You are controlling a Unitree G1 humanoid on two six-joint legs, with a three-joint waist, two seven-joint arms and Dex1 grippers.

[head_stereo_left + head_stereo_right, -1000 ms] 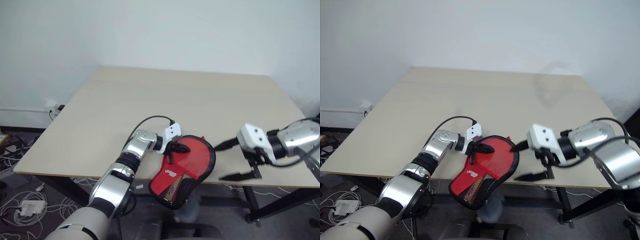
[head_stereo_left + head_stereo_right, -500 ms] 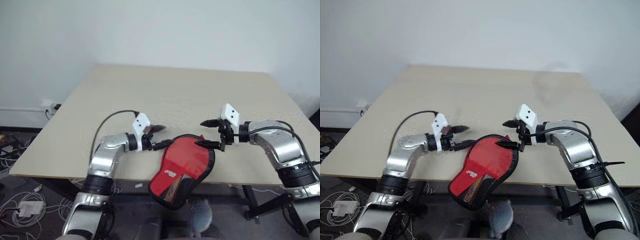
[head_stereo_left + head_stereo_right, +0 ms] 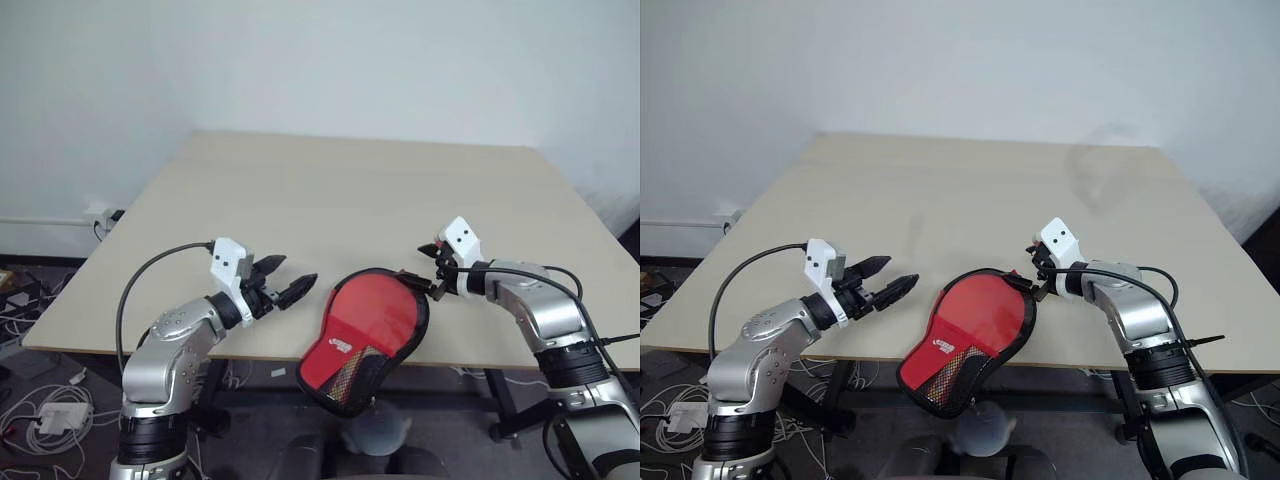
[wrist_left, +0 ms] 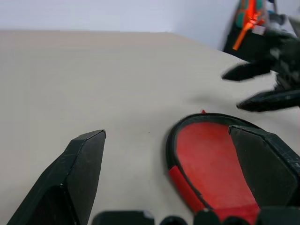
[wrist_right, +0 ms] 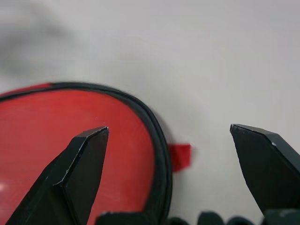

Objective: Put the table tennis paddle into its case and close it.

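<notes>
From the head cameras, a red paddle case [image 3: 365, 335] with black trim lies on the near edge of a pale wooden table [image 3: 360, 200], its narrow handle end hanging past the edge. The paddle itself cannot be made out apart from the case, so whether it is inside cannot be told. The left gripper [image 3: 285, 282] hovers over the table to the left of the case, clear of it, its two black fingers spread apart; a second ago it was pressed together right on the case's left rim, so it has let go and pulled away to the left. The right gripper [image 3: 436, 272] sits just at the far right rim of the case beside a small red tab [image 5: 180, 156], fingers spread; a second ago it hung higher over the table, to the right of the case. In the left wrist view, the spread fingers [image 4: 79, 173] frame bare tabletop and the round end of the case, with the right gripper ahead across it. In the right wrist view, the open fingers [image 5: 82, 164] straddle the case's black rim and the red tab.
</notes>
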